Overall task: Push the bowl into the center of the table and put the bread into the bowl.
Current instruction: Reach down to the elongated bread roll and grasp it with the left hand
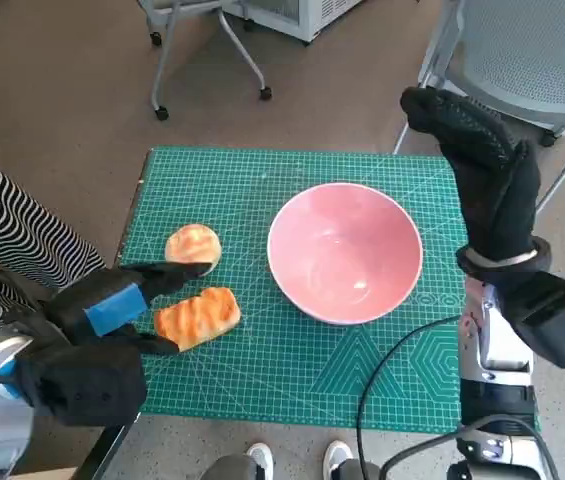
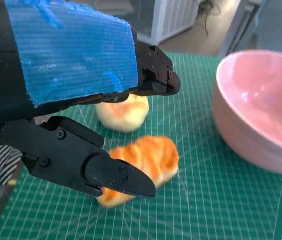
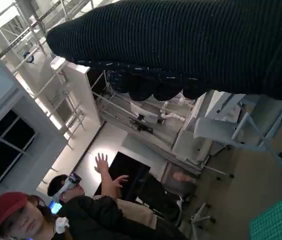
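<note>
- Head view: pink bowl [image 1: 345, 252] upright on the green cutting mat [image 1: 292, 375], a little toward three o'clock of the mat's middle, nothing inside.
- Elongated striped bread roll [image 1: 197, 317] lying at about nine o'clock of the bowl, clear of it; round bun [image 1: 193, 246] just beyond the roll, toward eleven o'clock from it, near but apart.
- Left hand [image 1: 112, 320] low at the mat's nine o'clock edge, fingers spread to either side of the roll's near end, one over the bun's edge, one under the roll; holding nothing.
- Right hand [image 1: 482, 170] raised above the mat's three o'clock edge, fingers straight and together, pointing toward ten o'clock, grasping nothing, not touching the bowl.
- Grey chair [image 1: 522, 50] on the floor at one o'clock; striped sleeve of a person [image 1: 12, 235] at nine o'clock.
- Left wrist view: taped left hand [image 2: 71, 100] spread wide, black fingers [image 2: 116, 177] in front of the striped roll [image 2: 148, 160], bun [image 2: 123, 112] behind, bowl wall [image 2: 250, 120] beside; whether a finger touches the roll cannot be told.
- Right wrist view: glove [image 3: 190, 50] as a dark band, fingers extended with nothing in them; people [image 3: 81, 210] seated below, a corner of the mat [image 3: 280, 220] at the picture's edge.
</note>
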Robot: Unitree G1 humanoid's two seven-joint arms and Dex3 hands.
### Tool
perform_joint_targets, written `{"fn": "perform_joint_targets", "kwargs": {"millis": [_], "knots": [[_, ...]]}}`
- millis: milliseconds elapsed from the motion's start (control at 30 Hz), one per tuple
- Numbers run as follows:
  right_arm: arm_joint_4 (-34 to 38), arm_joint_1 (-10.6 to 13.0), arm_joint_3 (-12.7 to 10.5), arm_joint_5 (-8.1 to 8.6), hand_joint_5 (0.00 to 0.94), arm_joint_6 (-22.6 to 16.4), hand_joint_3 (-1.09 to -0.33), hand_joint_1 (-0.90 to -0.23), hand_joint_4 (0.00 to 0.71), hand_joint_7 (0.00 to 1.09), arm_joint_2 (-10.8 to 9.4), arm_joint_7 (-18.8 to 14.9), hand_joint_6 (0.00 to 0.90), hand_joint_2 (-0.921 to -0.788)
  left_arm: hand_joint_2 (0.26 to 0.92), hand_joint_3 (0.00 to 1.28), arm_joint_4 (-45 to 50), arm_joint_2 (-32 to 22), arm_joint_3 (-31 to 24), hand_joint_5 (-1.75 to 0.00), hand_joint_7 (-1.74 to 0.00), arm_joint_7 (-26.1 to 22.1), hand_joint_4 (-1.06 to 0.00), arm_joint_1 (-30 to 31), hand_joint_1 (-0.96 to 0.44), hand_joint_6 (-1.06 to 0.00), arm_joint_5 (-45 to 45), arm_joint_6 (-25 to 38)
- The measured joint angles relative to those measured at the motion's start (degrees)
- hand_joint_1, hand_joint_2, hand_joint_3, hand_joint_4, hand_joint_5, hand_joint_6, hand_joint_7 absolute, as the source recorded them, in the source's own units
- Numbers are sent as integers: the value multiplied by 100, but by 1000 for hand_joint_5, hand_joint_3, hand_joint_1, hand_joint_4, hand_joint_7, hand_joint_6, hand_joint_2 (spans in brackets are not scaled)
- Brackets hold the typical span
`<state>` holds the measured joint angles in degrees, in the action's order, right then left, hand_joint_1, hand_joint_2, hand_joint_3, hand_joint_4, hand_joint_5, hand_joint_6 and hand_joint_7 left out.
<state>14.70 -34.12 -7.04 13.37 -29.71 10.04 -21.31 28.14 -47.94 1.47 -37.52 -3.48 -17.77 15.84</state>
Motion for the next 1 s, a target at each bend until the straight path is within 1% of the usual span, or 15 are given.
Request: {"fn": "perform_joint_targets", "kwargs": {"millis": [467, 633, 867, 1000], "knots": [[38, -21, -6, -1, 4, -53, -628, -705, 152, 542, 27, 0, -1, -921, 921, 53, -535, 164, 362, -9, -108, 42, -350, 45, -572, -296, -209, -73], [52, -39, -13, 0, 4, -54, -629, -703, 151, 540, 55, -1, -1, -921, 921, 54, -649, 309, 523, -10, -103, 100, -353, 37, -566, -298, -294, -51], [63, -44, -13, 19, 4, -61, -626, -698, 153, 537, 58, -4, -1, -921, 921, 52, -870, 514, 753, -26, -99, 260, -390, 16, -544, -311, -542, -33], [63, -44, -13, 27, 3, -65, -626, -697, 152, 536, 58, -8, -1, -921, 920, 43, -1018, 613, 824, -47, -110, 441, -438, 5, -502, -351, -694, -90]]}}
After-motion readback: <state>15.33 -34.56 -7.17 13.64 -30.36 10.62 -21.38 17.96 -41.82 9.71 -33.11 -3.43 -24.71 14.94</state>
